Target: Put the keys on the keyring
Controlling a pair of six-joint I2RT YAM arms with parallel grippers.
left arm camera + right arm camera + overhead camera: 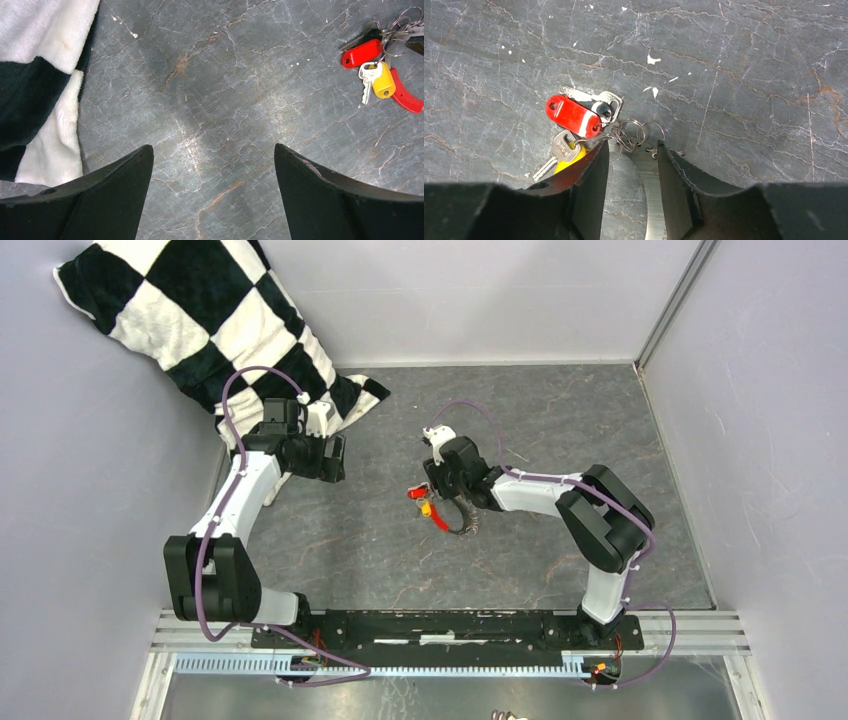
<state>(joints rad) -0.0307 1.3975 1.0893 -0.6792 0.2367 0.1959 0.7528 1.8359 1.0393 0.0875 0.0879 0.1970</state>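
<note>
The keys lie in a bunch on the grey table [560, 420]: a red-headed key [573, 116], a yellow-headed key [572, 156] under a silver key [558, 149], and a dark-headed key [600, 107] behind the red one. I see no clearly green head. Small wire rings [630, 132] join them to a flat silver band [651, 200] of the keyring. My right gripper [633, 146] is low over it, jaws a little apart around the band, which lies by the right finger. The bunch [372, 70] and red strap [406, 97] also show in the left wrist view. My left gripper [212, 147] is open and empty.
A black-and-white checkered cloth [200, 320] lies at the back left, its edge [40, 75] beside my left gripper [332, 458]. Grey walls close in the table on the left, back and right. My right gripper [440, 492] is at mid table.
</note>
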